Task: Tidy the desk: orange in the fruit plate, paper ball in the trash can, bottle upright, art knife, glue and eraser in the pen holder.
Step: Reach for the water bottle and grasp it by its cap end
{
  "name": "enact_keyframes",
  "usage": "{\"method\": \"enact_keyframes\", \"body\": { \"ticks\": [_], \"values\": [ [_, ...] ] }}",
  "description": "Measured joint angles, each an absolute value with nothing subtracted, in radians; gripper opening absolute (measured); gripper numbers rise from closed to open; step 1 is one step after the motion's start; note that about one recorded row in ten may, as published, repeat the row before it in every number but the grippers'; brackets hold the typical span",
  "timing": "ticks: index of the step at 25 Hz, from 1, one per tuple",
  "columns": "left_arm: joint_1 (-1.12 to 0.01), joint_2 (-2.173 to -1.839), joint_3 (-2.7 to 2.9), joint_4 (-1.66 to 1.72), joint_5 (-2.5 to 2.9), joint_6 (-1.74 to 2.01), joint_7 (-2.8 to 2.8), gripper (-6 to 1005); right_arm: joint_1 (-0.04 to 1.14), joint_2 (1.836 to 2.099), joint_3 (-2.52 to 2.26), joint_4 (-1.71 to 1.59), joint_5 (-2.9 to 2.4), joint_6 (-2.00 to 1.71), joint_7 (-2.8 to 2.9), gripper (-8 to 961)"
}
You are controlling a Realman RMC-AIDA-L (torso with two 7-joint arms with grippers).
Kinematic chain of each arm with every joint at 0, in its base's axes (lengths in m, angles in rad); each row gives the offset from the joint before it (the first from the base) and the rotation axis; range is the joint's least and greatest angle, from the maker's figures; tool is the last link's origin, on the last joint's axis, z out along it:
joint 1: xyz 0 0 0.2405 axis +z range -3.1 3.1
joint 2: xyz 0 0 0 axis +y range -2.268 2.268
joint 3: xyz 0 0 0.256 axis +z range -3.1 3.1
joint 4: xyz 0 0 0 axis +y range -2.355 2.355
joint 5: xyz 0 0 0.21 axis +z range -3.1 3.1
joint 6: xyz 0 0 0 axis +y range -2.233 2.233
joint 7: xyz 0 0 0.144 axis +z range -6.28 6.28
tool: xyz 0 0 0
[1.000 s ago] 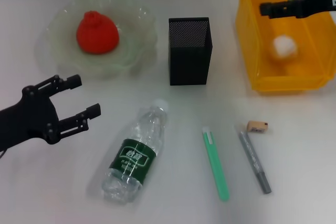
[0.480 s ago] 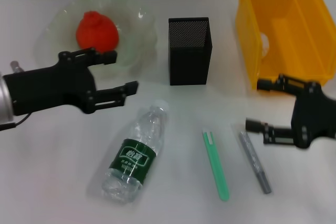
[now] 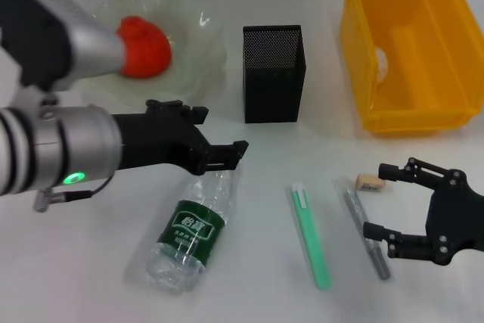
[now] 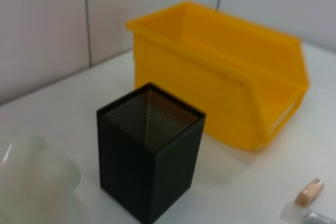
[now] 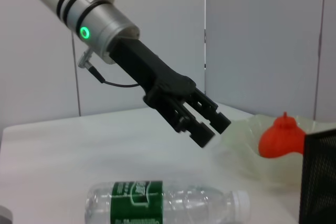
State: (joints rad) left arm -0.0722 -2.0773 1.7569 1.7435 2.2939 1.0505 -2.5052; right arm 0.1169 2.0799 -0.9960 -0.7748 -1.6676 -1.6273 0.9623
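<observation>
The clear bottle [image 3: 193,226] with its green label lies on its side near the table's front. My left gripper [image 3: 221,128] hovers open just above its neck end, also seen as the left gripper [image 5: 205,121] over the bottle [image 5: 163,203]. The orange [image 3: 147,47] sits in the fruit plate [image 3: 206,32]. Behind the trash can's [image 3: 401,115] inner wall the paper ball [image 3: 380,62] partly shows. My right gripper [image 3: 376,200] stands open right of the tan eraser [image 3: 370,182] and a slim grey tool [image 3: 367,234]. A slim green tool [image 3: 311,236] lies left of those. Which one is the art knife and which the glue I cannot tell.
The black mesh pen holder [image 3: 272,73] stands upright between plate and trash can, also seen as the pen holder [image 4: 149,166] beside the trash can [image 4: 220,82]. A white wall runs along the table's back edge.
My left gripper moved right and forward from beside the plate to over the bottle's neck. My right gripper drew back toward the front, uncovering the eraser.
</observation>
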Motion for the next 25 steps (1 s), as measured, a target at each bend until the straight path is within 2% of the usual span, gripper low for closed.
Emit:
{"method": "enact_keyframes", "body": {
  "ticks": [9,15,25],
  "values": [
    [-0.158,-2.08,1.848,1.716,2.47,1.032,-2.73,787,0.108,2.081,-0.976,-0.738,-1.67,-1.62,0.918,848],
    [-0.243,-2.08,1.864,1.57,2.481,0.984,-2.776,784,0.11,2.082,-0.976,-0.736,-1.683,-1.611,0.916,848],
    [-0.302,-2.08,1.873,1.46,2.483,0.942,-2.789,774,0.114,2.082,-0.976,-0.735,-1.683,-1.596,0.915,847]
  ]
}}
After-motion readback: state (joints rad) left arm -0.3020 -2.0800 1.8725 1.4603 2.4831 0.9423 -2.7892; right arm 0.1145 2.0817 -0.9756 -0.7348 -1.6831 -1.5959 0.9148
